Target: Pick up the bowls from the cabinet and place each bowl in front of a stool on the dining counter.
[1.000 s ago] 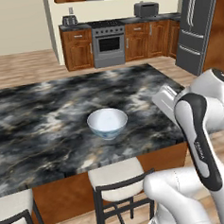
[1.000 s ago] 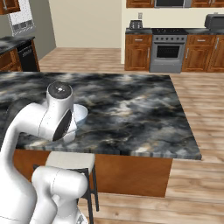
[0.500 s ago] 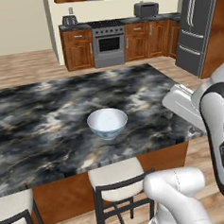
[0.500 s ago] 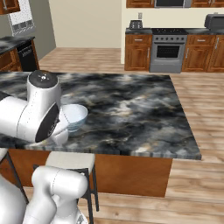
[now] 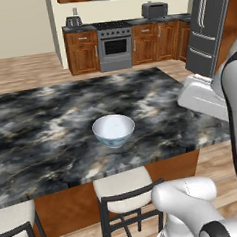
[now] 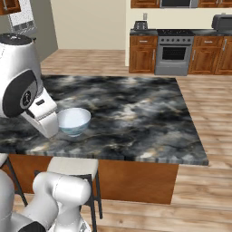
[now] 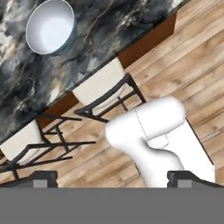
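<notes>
One bowl (image 5: 113,130) on dining counter (image 5: 46,125), two stools (image 5: 124,190) below.

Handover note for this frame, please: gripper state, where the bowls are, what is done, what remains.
Gripper: empty, fingers wide apart, looking down at the floor beside the stools.
White bowl stands upright on the dining counter, near its edge, in front of a stool. That placement looks done.
A second stool has no bowl in front of it.
Left: fetch the other bowl from the cabinet and set it before that stool.
</notes>
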You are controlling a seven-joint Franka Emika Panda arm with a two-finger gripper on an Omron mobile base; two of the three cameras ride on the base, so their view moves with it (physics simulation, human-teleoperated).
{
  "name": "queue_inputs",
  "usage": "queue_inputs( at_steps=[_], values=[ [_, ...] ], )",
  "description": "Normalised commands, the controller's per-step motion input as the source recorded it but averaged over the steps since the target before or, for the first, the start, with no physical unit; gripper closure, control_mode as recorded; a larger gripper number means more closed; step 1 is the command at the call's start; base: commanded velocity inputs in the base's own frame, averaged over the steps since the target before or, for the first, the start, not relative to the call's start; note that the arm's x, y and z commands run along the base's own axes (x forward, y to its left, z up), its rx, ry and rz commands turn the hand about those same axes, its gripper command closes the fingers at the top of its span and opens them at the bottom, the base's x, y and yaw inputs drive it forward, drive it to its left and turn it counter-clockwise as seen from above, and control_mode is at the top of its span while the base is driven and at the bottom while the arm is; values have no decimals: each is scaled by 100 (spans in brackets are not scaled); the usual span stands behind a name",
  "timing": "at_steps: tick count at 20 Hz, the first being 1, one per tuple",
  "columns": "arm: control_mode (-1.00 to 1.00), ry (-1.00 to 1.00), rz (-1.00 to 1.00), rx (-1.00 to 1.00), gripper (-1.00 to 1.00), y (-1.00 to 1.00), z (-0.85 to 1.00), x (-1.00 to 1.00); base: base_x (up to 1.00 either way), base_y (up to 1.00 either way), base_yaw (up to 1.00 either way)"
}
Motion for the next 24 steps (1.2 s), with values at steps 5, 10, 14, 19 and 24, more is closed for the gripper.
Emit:
queue_inputs(
  at_steps=[5,10,14,19,24],
  values=[
    [-100,0,13,-18,-100,-2,6,-70,0,0,0],
    [-100,-4,22,-8,-100,-24,0,-57,0,0,0],
    [-100,-11,20,0,-100,-11,0,-2,0,0,0],
    [-100,-9,19,-3,-100,4,0,6,0,0,0],
    [-100,-9,15,-12,-100,23,0,0,0,0,0]
  ],
)
